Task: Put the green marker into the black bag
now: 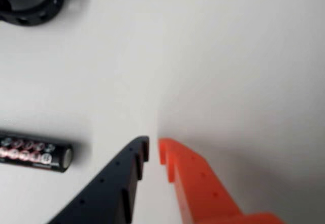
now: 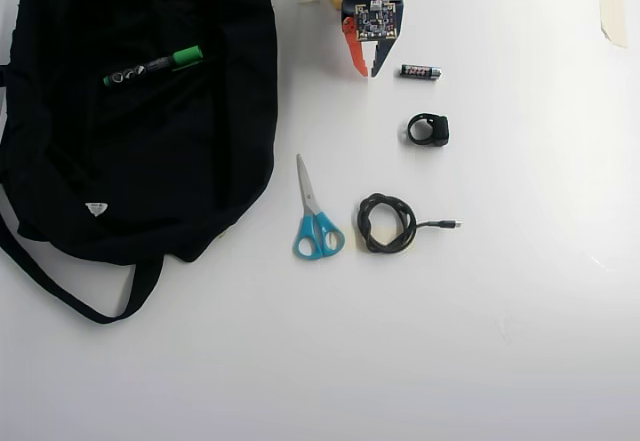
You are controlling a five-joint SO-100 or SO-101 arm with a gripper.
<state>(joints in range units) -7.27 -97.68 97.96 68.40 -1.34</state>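
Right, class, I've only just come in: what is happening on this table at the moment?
A small robot arm is tidying a green marker into a black bag. The marker already lies on the bag's fabric. The claw holds nothing; its tips are close together over bare table beside a battery. Scissors, a coiled cable and a small black ring-shaped part lie untouched.

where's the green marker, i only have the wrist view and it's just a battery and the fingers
Observer: The green marker lies on top of the black bag in the overhead view, not tucked inside.
Operator: so is the gripper holding anything
Observer: No, the gripper is empty, its fingers close together, over bare table right of the bag.
Operator: what's near it
Observer: Besides the battery, blue-handled scissors and a coiled cable lie further down the picture.
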